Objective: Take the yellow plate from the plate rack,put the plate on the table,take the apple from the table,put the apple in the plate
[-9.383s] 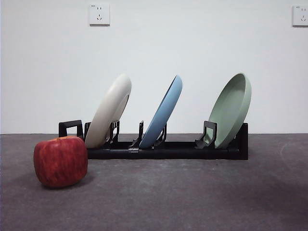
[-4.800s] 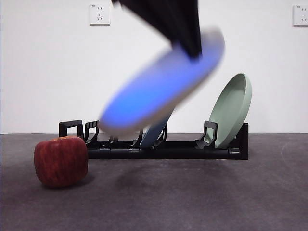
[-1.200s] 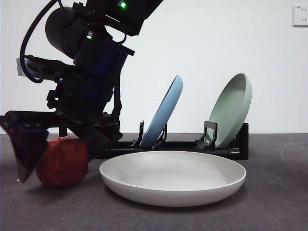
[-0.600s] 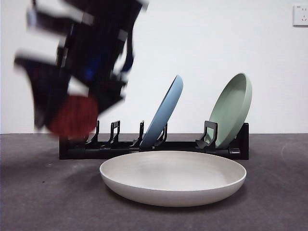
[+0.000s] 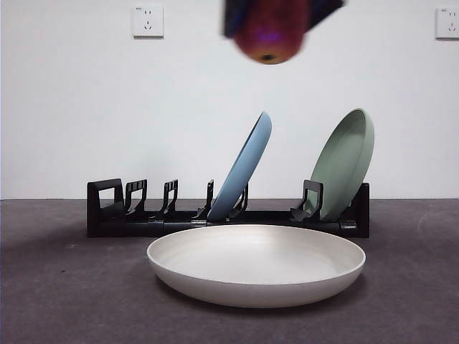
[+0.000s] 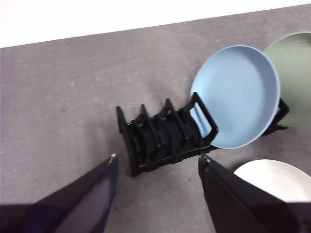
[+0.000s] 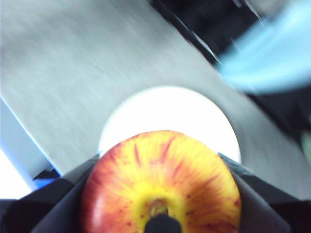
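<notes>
Apple (image 7: 160,184) in right hand (image 5: 271,18), high above yellow plate (image 5: 256,264)

Dark grey mottled table (image 5: 64,301), matte all over. Sitting flat on it up front: yellow plate (image 5: 256,264), looking more cream really. Just behind, plate rack (image 5: 165,218) stretched along.

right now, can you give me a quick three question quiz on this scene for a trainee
1. True or false: the yellow plate lies flat on the table.
2. Which tool holds the apple: A left, B right?
3. How many plates stand in the plate rack?

Key: 1 true. 2 B: the right tool grips the apple high above the yellow plate; the left tool is open and holds nothing. 3 two, the blue plate and the green plate.
</notes>
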`<state>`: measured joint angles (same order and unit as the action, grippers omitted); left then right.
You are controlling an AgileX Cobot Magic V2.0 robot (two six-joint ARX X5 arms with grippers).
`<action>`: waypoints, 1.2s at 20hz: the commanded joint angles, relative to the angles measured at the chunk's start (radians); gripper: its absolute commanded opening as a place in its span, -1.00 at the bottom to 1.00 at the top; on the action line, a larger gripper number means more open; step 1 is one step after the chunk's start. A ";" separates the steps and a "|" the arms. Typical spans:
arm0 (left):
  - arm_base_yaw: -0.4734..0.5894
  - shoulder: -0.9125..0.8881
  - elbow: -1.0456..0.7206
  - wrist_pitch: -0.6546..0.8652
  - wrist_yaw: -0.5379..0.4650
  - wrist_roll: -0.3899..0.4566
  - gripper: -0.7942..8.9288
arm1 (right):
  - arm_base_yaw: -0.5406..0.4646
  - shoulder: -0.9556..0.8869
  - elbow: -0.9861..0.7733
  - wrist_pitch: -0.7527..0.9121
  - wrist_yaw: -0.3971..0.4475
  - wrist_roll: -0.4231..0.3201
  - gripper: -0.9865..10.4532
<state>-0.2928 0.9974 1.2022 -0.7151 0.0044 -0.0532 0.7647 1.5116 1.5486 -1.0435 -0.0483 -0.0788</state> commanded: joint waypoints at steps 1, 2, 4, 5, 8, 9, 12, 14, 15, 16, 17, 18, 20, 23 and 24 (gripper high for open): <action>-0.003 0.002 -0.003 0.016 0.005 0.001 -0.26 | -0.040 0.004 -0.004 -0.047 0.003 0.053 -0.84; -0.003 0.002 -0.003 0.016 0.005 0.001 -0.26 | -0.051 0.005 -0.020 -0.040 0.003 0.064 -0.84; -0.003 0.002 -0.003 0.014 0.005 0.002 -0.26 | -0.053 0.007 -0.083 0.038 0.001 0.080 -0.84; -0.003 0.002 -0.003 0.012 0.005 0.002 -0.26 | -0.052 0.009 -0.121 0.092 0.001 0.093 -0.84; -0.003 0.002 -0.003 0.011 0.005 0.002 -0.26 | -0.045 0.041 -0.227 0.234 -0.005 0.127 -0.84; -0.003 0.002 -0.003 0.010 0.005 0.002 -0.26 | -0.043 0.060 -0.250 0.262 -0.005 0.127 -0.84; -0.003 0.002 -0.003 0.010 0.005 0.002 -0.26 | -0.043 0.138 -0.291 0.322 -0.005 0.127 -0.84; -0.003 0.002 -0.003 0.010 0.005 0.002 -0.26 | -0.042 0.201 -0.291 0.343 -0.005 0.127 -0.84; -0.003 0.002 -0.003 0.010 0.005 0.002 -0.26 | -0.042 0.231 -0.291 0.362 -0.005 0.127 -0.84; -0.003 0.002 -0.003 0.011 0.005 0.002 -0.26 | -0.042 0.257 -0.291 0.380 -0.005 0.127 -0.84; -0.003 0.002 -0.003 0.011 0.005 0.003 -0.26 | -0.042 0.286 -0.291 0.397 -0.005 0.127 -0.84; -0.003 0.002 -0.003 0.011 0.004 0.005 -0.26 | -0.042 0.312 -0.291 0.410 -0.005 0.127 -0.84; -0.003 0.002 -0.003 0.011 0.003 0.006 -0.26 | -0.042 0.351 -0.291 0.422 -0.005 0.127 -0.84; -0.003 0.002 -0.003 0.011 0.003 0.021 -0.26 | -0.040 0.367 -0.291 0.422 -0.005 0.127 -0.83; -0.003 0.002 -0.003 0.011 0.003 0.024 -0.26 | -0.039 0.367 -0.291 0.422 -0.005 0.127 -0.82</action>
<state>-0.2939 0.9997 1.2022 -0.7105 0.0097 -0.0456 0.7204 1.8729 1.2648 -0.6300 -0.0517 0.0383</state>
